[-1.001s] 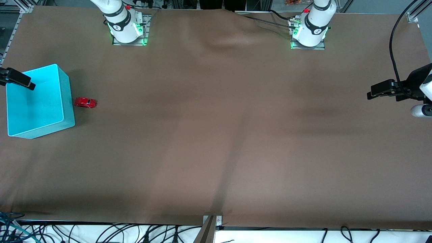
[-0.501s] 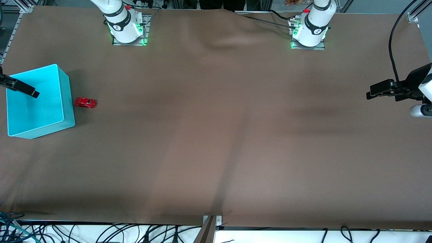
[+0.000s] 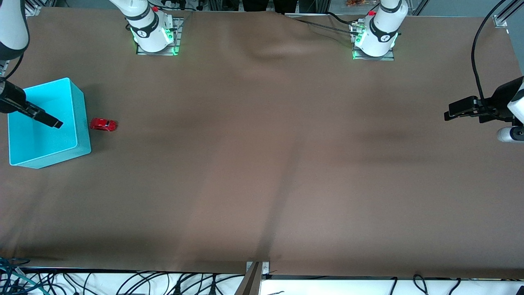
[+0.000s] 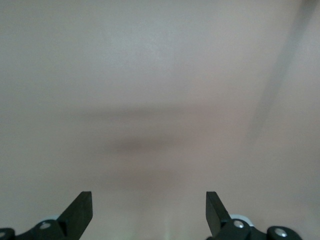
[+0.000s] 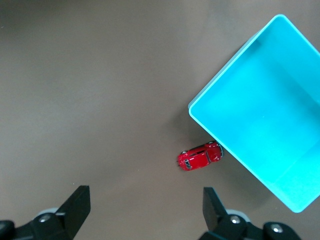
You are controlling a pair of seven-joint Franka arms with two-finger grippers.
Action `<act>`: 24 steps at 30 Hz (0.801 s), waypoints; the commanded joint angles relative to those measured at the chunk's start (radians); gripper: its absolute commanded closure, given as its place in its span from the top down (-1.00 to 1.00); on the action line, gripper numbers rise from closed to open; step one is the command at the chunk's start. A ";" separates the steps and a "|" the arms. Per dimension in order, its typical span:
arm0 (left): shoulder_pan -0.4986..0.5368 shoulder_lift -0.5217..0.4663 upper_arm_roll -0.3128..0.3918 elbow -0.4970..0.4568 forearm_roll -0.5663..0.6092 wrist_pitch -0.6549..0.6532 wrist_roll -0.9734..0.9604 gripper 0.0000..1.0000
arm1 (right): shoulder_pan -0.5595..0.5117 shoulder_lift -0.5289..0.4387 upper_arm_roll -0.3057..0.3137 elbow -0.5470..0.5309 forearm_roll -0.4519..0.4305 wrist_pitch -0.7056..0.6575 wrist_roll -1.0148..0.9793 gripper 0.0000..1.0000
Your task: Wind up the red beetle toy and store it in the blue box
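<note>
Red beetle toy (image 3: pixel 103 124) lies on the table just beside the blue box (image 3: pixel 82 123), long axis box-to-centre; right gripper (image 3: pixel 57 123), open and empty, hangs high beside the box, toy seemingly at its three o'clock; left gripper (image 4: pixel 149 210) waits open, well apart

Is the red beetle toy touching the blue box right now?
Cannot tell. In the right wrist view the red beetle toy meets the blue box wall; the front view hints at a gap.

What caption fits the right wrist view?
Open right gripper high over the table, red beetle toy beside blue box.
</note>
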 commanded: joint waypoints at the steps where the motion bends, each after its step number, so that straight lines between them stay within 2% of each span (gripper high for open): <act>1: -0.002 -0.008 0.000 0.010 0.007 -0.017 0.026 1.00 | 0.030 -0.045 -0.010 -0.097 0.002 0.072 0.107 1.00; 24: -0.002 -0.006 0.000 0.010 0.007 -0.017 0.026 1.00 | 0.038 -0.044 -0.012 -0.318 0.000 0.311 0.316 1.00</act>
